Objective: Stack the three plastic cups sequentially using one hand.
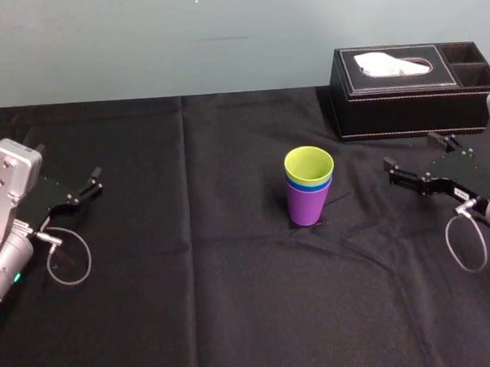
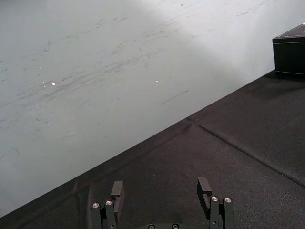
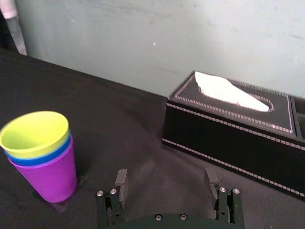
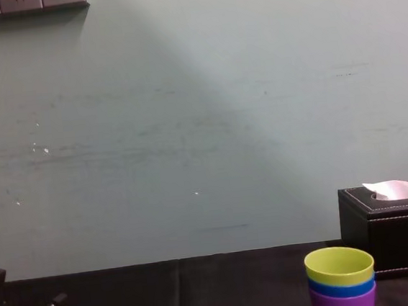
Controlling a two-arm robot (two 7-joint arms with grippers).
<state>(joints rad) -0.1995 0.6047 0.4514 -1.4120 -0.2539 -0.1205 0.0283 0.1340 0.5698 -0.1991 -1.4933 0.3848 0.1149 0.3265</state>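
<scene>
Evidently the three plastic cups [image 1: 309,188] are nested upright near the middle of the black worktop [image 1: 192,278]: the purple cup [image 1: 306,209] at the bottom, the blue cup [image 1: 309,188] showing as a band, the yellow-green cup [image 1: 308,165] on top. They look light, thin-walled, smooth and slippery, so I would pinch gently across the upper wall just under a rim. My right pincer [image 3: 166,177] hangs released to their right, in front of the black tissue box [image 1: 406,90], and my left pincer [image 2: 160,188] is parked released far to their left.
</scene>
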